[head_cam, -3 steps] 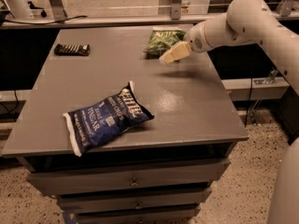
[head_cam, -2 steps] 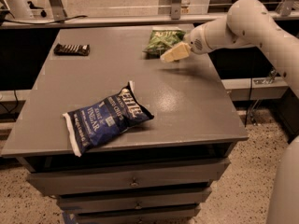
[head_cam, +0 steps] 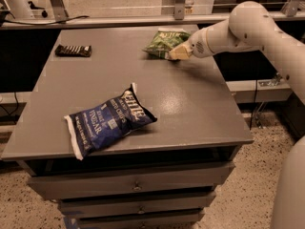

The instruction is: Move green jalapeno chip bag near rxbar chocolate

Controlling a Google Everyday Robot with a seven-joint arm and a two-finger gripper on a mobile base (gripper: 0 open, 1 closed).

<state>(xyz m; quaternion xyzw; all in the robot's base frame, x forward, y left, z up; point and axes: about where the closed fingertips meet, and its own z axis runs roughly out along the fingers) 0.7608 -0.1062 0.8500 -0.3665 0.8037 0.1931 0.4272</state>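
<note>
The green jalapeno chip bag (head_cam: 162, 41) lies flat at the far right of the grey table (head_cam: 200, 99). The gripper (head_cam: 177, 53), on a white arm coming in from the right, sits at the bag's near right edge and touches or overlaps it. The rxbar chocolate (head_cam: 73, 50), a small dark bar, lies at the far left of the table, well apart from the bag.
A large dark-blue chip bag (head_cam: 107, 120) lies near the table's front left. Drawers (head_cam: 136, 185) sit under the tabletop. A rail and metal posts (head_cam: 179, 4) run behind the table's far edge. The white arm (head_cam: 267, 37) spans the right side.
The gripper has shifted slightly left toward the green bag's near edge. The green bag has shifted slightly; the blue bag and the bar have not moved.
</note>
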